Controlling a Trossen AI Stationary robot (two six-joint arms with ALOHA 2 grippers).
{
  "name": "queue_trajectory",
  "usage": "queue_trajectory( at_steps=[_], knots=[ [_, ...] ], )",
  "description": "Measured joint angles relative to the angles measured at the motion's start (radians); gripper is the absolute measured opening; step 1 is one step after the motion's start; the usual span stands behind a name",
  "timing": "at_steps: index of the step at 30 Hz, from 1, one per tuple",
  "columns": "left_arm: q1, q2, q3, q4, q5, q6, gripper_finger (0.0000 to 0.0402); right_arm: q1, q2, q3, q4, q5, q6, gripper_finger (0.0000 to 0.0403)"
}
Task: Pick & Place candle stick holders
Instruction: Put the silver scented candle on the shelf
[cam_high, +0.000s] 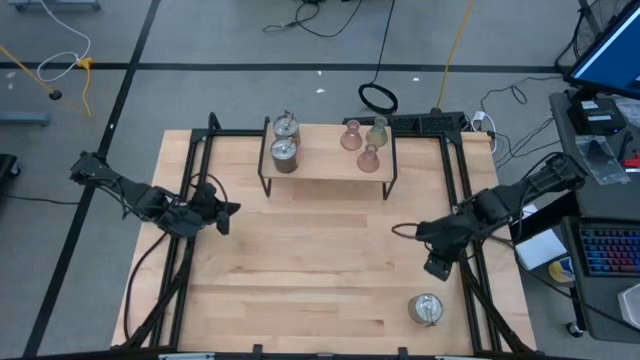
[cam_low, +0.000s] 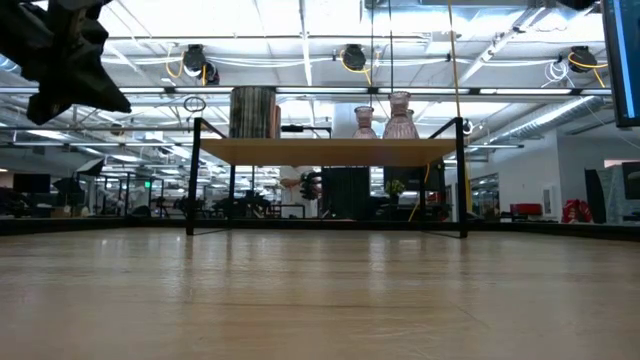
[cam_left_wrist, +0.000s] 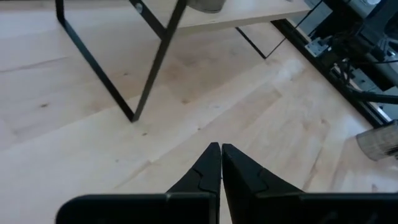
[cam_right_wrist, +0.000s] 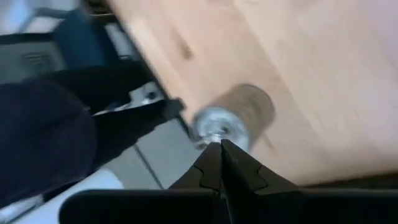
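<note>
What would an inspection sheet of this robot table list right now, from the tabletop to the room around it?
Surface: light wooden table, with a small black-legged shelf at its far edge.
Job's things: two metal holders and three glassy holders on the shelf; one lone metal holder on the table near the right front corner.
Clutter: nothing seen on the table.
End effectors: left end effector shut, empty, at the table's left side; right end effector shut, empty, above the lone metal holder.
Cables: black and yellow cables on the floor behind the table.
Surroundings: monitor and keyboard to the right.
</note>
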Motion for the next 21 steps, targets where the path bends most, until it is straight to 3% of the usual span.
queue_trajectory(
  at_steps=[9,21],
  knots=[
    [0.0,-0.073,0.0,-0.032,-0.002,0.078,0.0011,0.111,0.021,0.0,-0.027,0.042,0.193,0.0],
    [0.0,-0.083,0.0,-0.08,-0.003,0.076,0.001,0.37,0.054,0.0,0.067,0.348,0.371,0.0]
  ],
)
